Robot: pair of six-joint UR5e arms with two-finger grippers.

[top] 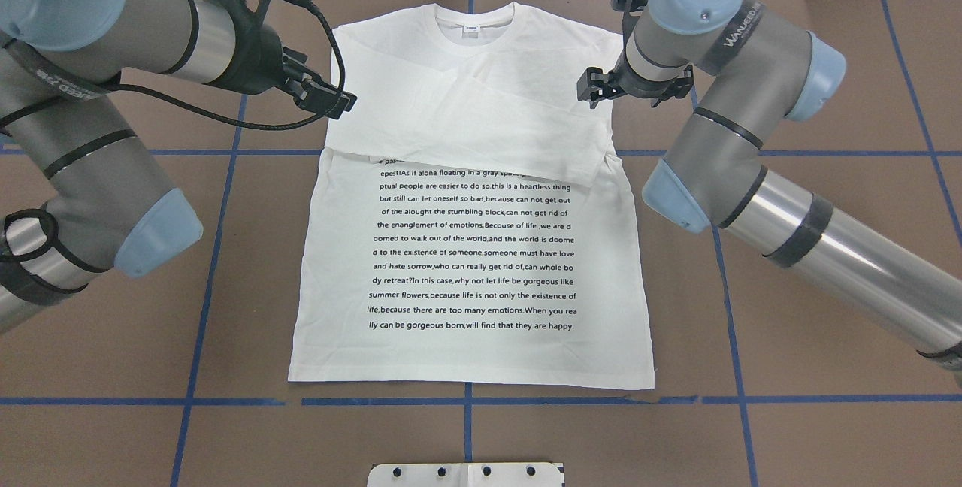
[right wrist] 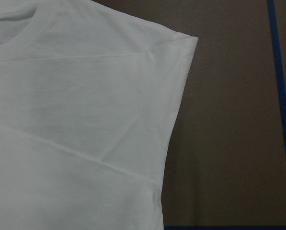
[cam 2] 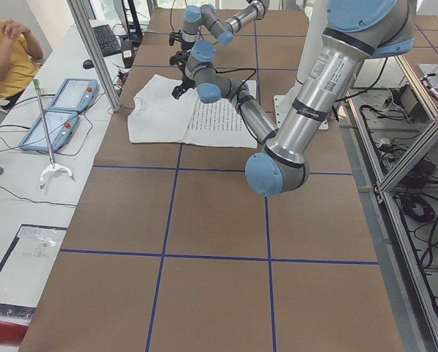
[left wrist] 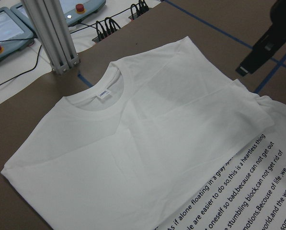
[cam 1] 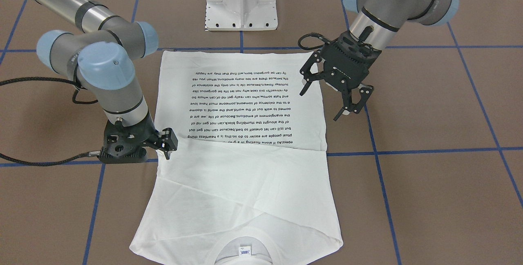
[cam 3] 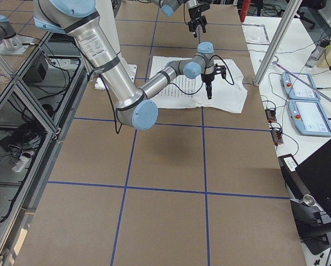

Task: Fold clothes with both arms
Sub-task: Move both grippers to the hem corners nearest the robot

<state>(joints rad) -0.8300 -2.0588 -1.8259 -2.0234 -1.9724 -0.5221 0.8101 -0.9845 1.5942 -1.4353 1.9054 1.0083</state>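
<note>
While the brown table (top: 827,367), gridded with blue tape lines (top: 218,246), fills most of each view, the left arm (top: 90,141) and right arm (top: 751,171) reach in from opposite sides and bracket the shirt (top: 466,261). It lies flat at the table's middle, print side up, hem toward the white pedestal base (cam 1: 241,7) and neck at the far end. Its sleeves (top: 481,126) are folded inward across the chest, and the lower one covers the top lines of the text.

The left gripper (cam 1: 319,106) hangs above the shirt's side edge with its fingers spread wide and nothing between them. The right gripper (top: 631,87) sits low at the opposite edge, beside the folded sleeve. Its own wrist hides much of it from above, but black finger parts show on either side, so it appears spread and has no cloth in it.

Beyond the neck end an aluminium post (left wrist: 51,38) stands at the table's rim. Two pendants (cam 2: 57,110) lie on the side bench, where a person (cam 2: 6,51) sits. A small tag (top: 471,27) shows inside the collar.
</note>
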